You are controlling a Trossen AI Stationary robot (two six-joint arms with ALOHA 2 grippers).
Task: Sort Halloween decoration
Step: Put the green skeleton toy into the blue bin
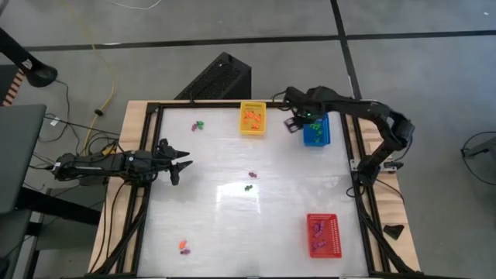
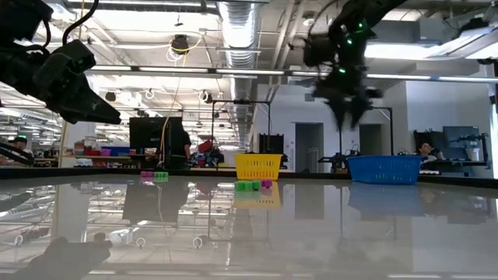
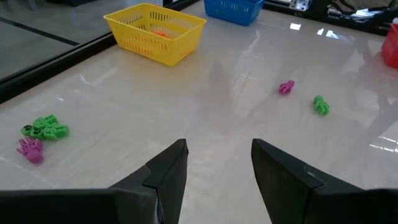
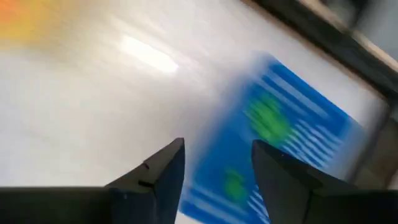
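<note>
Two dark fingers (image 3: pixel 283 177) of my left gripper (image 3: pixel 217 171) fill the foreground of the left wrist view, spread apart and holding nothing, poised at the left edge of the bench (image 1: pixel 232 225) while it waits. Across the bench, my right gripper (image 1: pixel 297 122) hangs above the left rim of the blue basket (image 1: pixel 316 130), fingers parted in the right wrist view with nothing between them; green trinkets (image 4: pixel 268 121) show blurred inside the basket below, so I judge a green piece has just gone in. Sorting is partly done: orange pieces lie in the yellow basket (image 1: pixel 253 118), purple ones in the red basket (image 1: pixel 323 234). Loose on the bench are a green-and-purple pair near the far left (image 1: pixel 198 125), a purple trinket (image 3: pixel 286 87) beside a green one (image 3: pixel 321 104) at mid-bench, and an orange-and-purple pair (image 1: pixel 184 247) at the near left corner. Risks from here (all judgement, not observation): each trinket is far smaller than my gripper, so a descent slightly off-centre could flick one away or pinch only air; where two colours lie touching, closing on one may drag its neighbour into the wrong basket; and the glossy surface would let a nudged piece skate. Releasing over a rim rather than the middle could bounce a piece back out.
</note>
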